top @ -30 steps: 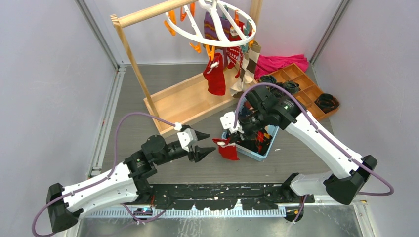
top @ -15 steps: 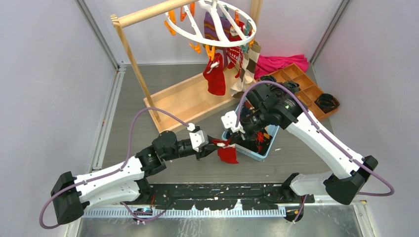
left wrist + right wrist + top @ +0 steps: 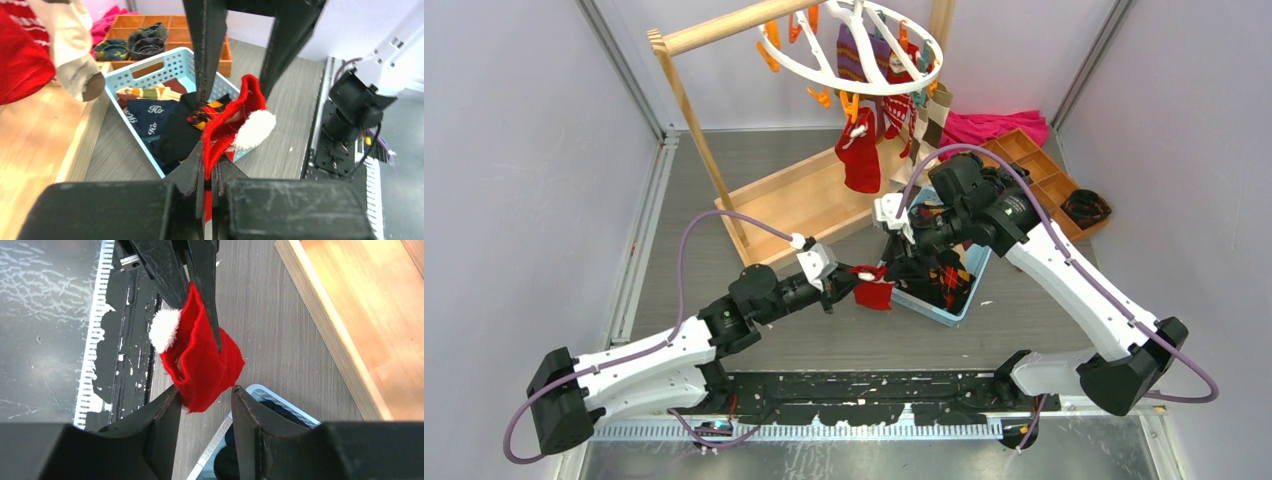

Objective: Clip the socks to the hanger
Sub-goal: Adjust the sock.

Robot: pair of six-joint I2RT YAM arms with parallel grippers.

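- White-shelled left arm [image 3: 654,355] stretches low over the grey counter [image 3: 694,200] from its base toward the middle. The left pincer [image 3: 210,167] is clenched on the edge of a red sock [image 3: 874,292].
- The right arm [image 3: 1064,270] arches over the blue basket [image 3: 972,288] and aims the right pincer [image 3: 206,390] back at the left one.
- The right pincer is released, its fingers spread wide, and the sock's free end lies in the gap between them. Whether they touch the cloth cannot be told.
- The red sock is held above the counter, just beside the basket's near-left corner, between the two pincers.
- It is bright red with a fluffy white ball [image 3: 254,129] at one edge, and it is folded and crumpled rather than flat.
- Dark and checked socks lie piled in the basket.
- At the back, a white ring hanger [image 3: 824,62] with orange clips carries a hung red sock [image 3: 860,150] beside others, above a wooden tray [image 3: 794,205].
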